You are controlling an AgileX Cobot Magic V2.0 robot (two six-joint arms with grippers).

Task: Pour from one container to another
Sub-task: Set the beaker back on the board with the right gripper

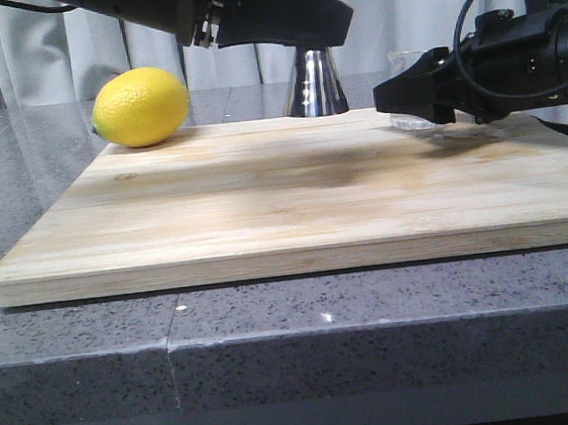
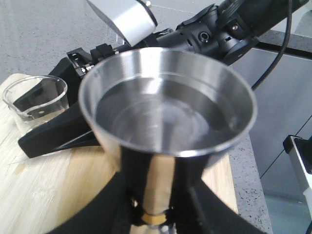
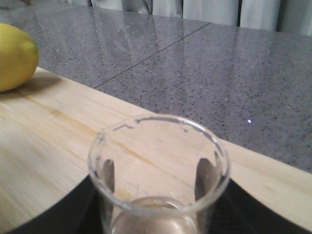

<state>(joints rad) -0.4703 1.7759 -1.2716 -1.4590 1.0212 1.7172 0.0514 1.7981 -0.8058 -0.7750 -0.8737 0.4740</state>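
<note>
The steel jigger (image 1: 314, 82) is held upright in the air above the far middle of the wooden board (image 1: 293, 202). My left gripper (image 1: 313, 33) reaches over it from the left and hides its upper cup. In the left wrist view the jigger (image 2: 165, 112) fills the frame, clear liquid shows in its upper cup, and my left gripper (image 2: 155, 200) is shut on its narrow waist. The clear glass beaker (image 1: 405, 61) stands upright at the far right of the board, to the right of the jigger, and looks empty. My right gripper (image 1: 400, 93) is shut on the beaker (image 3: 158, 170), one dark finger (image 3: 108, 175) on each side.
A yellow lemon (image 1: 140, 107) lies at the board's far left corner. The board rests on a grey speckled counter (image 1: 273, 313) whose front edge is close to the camera. Pale curtains hang behind.
</note>
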